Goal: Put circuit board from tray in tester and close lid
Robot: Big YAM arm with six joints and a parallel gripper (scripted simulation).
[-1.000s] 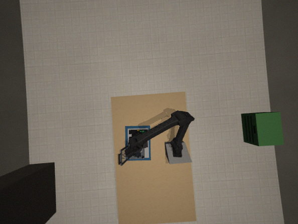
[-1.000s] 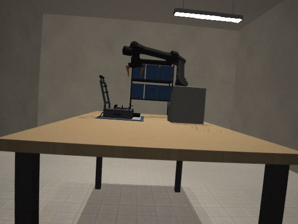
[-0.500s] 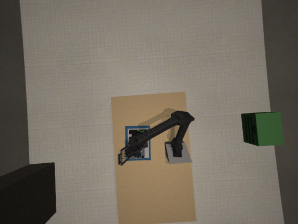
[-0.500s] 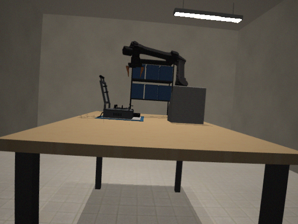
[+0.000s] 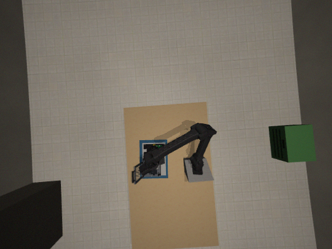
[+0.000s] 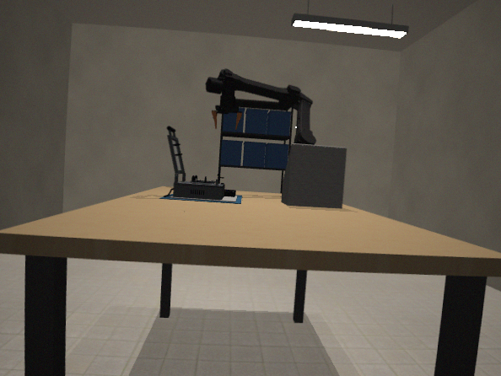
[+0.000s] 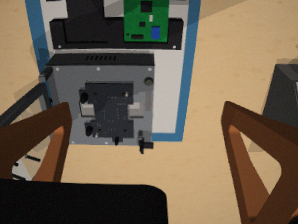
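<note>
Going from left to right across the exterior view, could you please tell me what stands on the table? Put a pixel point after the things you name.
The raised lid (image 5: 133,177) (image 6: 175,153) (image 7: 25,106), then the tester's grey body (image 6: 199,190), then the grey block (image 5: 205,174) (image 6: 315,177) (image 7: 285,92) under the arm.
</note>
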